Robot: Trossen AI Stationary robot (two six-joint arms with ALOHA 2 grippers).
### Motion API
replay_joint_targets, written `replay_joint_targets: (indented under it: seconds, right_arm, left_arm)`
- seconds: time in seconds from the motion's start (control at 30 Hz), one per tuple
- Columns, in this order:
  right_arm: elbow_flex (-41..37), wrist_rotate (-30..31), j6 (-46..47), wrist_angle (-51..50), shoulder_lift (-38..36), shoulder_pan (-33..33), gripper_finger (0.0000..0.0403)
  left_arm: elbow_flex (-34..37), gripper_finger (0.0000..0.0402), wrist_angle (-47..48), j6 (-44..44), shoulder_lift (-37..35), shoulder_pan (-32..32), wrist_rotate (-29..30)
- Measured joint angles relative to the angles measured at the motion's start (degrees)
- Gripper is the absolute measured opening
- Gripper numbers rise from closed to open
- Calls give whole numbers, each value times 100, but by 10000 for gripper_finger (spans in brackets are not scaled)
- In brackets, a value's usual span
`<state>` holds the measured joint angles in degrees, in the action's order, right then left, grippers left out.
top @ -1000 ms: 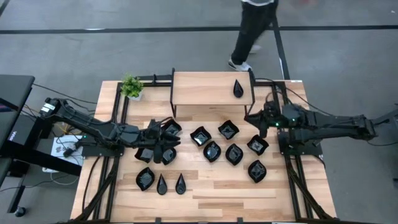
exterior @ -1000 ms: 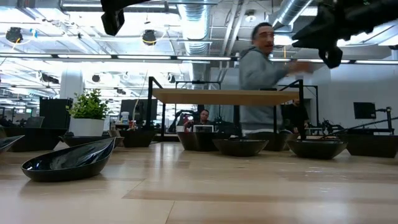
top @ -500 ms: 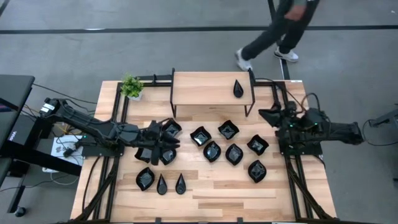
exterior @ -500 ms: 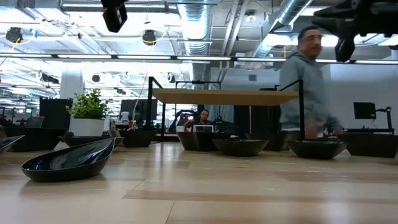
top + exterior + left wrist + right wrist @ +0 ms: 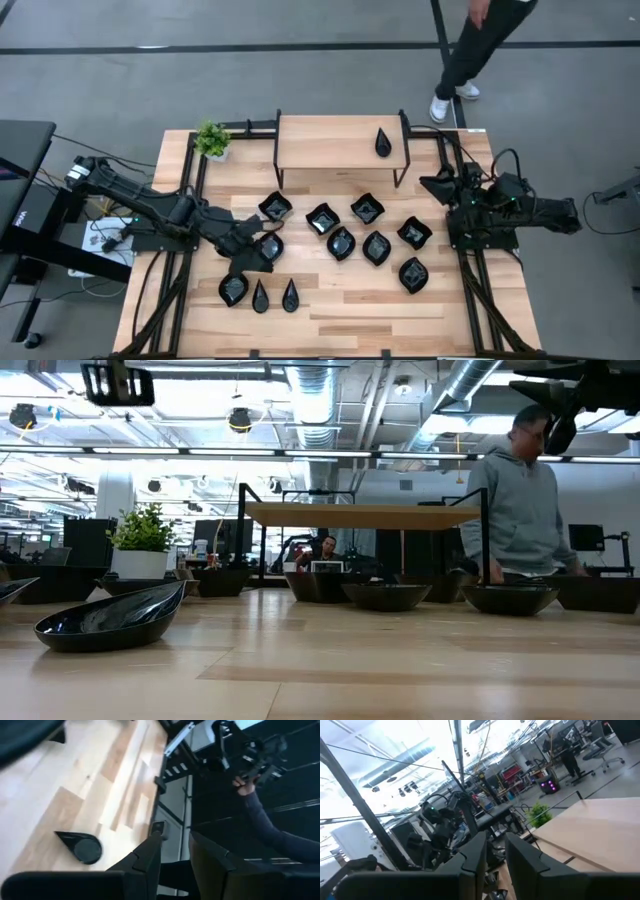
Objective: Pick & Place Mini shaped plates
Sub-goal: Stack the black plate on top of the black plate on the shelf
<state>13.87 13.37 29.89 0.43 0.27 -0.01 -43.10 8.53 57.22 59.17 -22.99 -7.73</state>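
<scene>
Left claw [image 5: 252, 250] covers dish beneath; person [image 5: 478, 48] cut by top edge.

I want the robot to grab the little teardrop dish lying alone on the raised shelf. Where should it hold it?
Probably by the rim of the teardrop dish on the shelf, coming straight down from above: it lies flat, open side up, with nothing beside it.

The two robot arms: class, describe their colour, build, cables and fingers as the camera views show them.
Both arms are dark, almost black, slim and jointed. The left gripper and the right gripper each end in two flat, angular dark fingers. Black cables loop around the right arm; a small green light shows there.
</scene>
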Motion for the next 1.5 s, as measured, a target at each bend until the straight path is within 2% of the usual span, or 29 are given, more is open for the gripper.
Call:
replay_joint_targets:
  seconds: [0.13, 0.27, 0.47, 0.63, 0.77, 0.9, 1.03, 1.13, 1.3, 1.5]
  right_arm:
    - [0, 0, 2, 1, -2, 0, 67]
    - [0, 0, 14, 3, -2, 0, 67]
    - [0, -343, -170, 18, -2, 0, 67]
    - [2, -571, -493, 271, -4, 0, 67]
    - [4, -599, -501, 304, -4, 0, 67]
    - [4, -645, -452, 290, -4, 0, 67]
    - [4, -647, -450, 261, -4, 0, 67]
    - [4, -647, -450, 249, -4, 0, 67]
    - [4, -647, -446, 244, -4, 0, 67]
    - [4, -647, -435, 139, -4, 0, 67]
  left_arm:
    - [-1, 102, -153, 216, -21, -34, 94]
    - [-2, 102, -149, 920, 8, -73, 157]
    - [-3, 102, -37, 2085, 459, -895, 1581]
    - [-2, 102, 7, 3319, 1205, -1269, 1864]
    - [-1, 102, 7, 4331, 1768, -1432, 1854]
    - [-23, 102, 63, 5150, 2042, -1585, 1838]
    - [-484, 102, 976, 5601, 2174, -1728, 1843]
    - [-961, 102, 1710, 5845, 2375, -1803, 1847]
    - [-1684, 102, 2330, 5942, 2958, -1863, 1730]
    - [-1899, 102, 3289, 5923, 3460, -1863, 1376]
